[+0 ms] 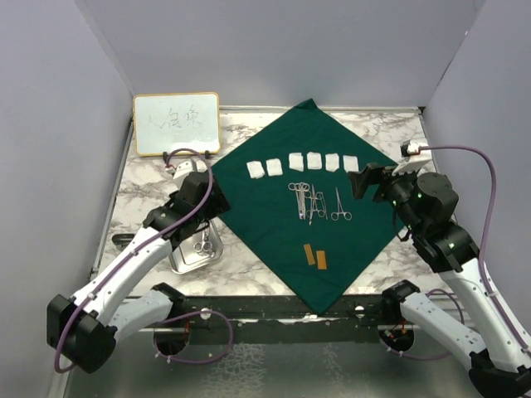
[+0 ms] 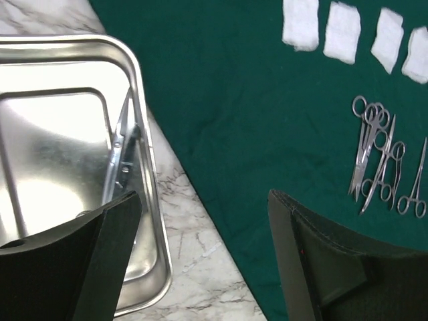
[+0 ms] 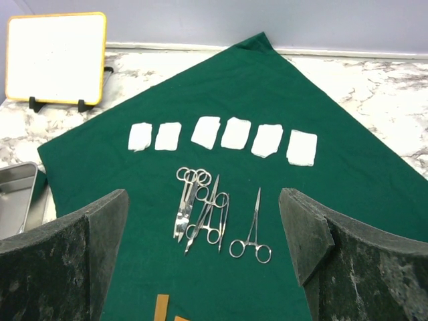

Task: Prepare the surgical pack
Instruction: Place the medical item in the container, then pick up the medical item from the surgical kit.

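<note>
Top view: the green cloth (image 1: 274,240) lies spread as a diamond on the marble table (image 1: 137,186). Six gauze squares (image 1: 308,162) sit in a row on it, with the steel instruments (image 1: 318,201) just below them. The tray (image 1: 178,264) is beside the cloth's left edge.
Left wrist view: the left claw (image 2: 202,195) is wide and holds nothing, above the tray's right rim and the cloth's edge. Scissors (image 2: 124,150) lie in the tray.
Right wrist view: the right claw (image 3: 202,194) is wide and empty, above the instruments.

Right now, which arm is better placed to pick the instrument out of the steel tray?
Left. The left end effector, open, hangs over the rim of the small shiny steel tray, where a silver hinged instrument lies. The right end effector, also open, is across the dark green fabric drape.
</note>
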Controlling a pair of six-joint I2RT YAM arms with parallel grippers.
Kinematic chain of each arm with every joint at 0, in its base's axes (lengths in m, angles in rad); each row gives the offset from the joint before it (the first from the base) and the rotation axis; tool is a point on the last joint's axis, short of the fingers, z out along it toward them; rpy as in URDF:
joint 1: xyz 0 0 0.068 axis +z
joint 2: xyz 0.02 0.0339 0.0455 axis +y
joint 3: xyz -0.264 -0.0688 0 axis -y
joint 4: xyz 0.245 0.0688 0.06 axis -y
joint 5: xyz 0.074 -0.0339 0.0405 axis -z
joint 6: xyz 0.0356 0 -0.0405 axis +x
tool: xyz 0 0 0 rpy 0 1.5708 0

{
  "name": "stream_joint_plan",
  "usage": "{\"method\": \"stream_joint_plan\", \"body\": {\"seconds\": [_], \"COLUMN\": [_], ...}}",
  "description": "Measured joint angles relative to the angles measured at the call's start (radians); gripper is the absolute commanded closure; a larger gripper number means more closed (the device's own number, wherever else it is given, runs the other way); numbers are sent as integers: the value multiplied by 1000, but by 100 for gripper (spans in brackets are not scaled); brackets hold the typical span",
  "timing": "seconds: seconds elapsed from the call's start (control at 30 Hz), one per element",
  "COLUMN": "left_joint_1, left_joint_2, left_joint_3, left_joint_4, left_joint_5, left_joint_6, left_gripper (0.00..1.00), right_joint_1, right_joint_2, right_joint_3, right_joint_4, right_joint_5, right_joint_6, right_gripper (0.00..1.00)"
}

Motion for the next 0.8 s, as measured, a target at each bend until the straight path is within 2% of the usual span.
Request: {"method": "stream_joint_plan", "body": {"seconds": [0.13,0.23,0.33,0.5,0.8], "left_joint_1": [-82,-188,-267,-354,-456], "left_joint_2": [90,227,396,650,1038], "left_joint_3": [5,53,164,361,753], "left_joint_4": [62,107,148,198,140], "left_joint_5": [4,5,8,20,48], "left_joint_6": [2,8,35,102,218], "left_gripper": [23,27,33,36,45], "right_joint_1": [0,0,0,0,0], "right_joint_2": [-10,-16,-29,-53,-74], "right_joint_3": [-1,-3,-13,-30,-40], "right_joint_4": [-1,-1,-1,-1,-1], "right_joint_5": [10,19,29,39,52], "right_joint_6": [-4,-6,-6,-6,-6], "right_gripper": [3,3,3,3,3]}}
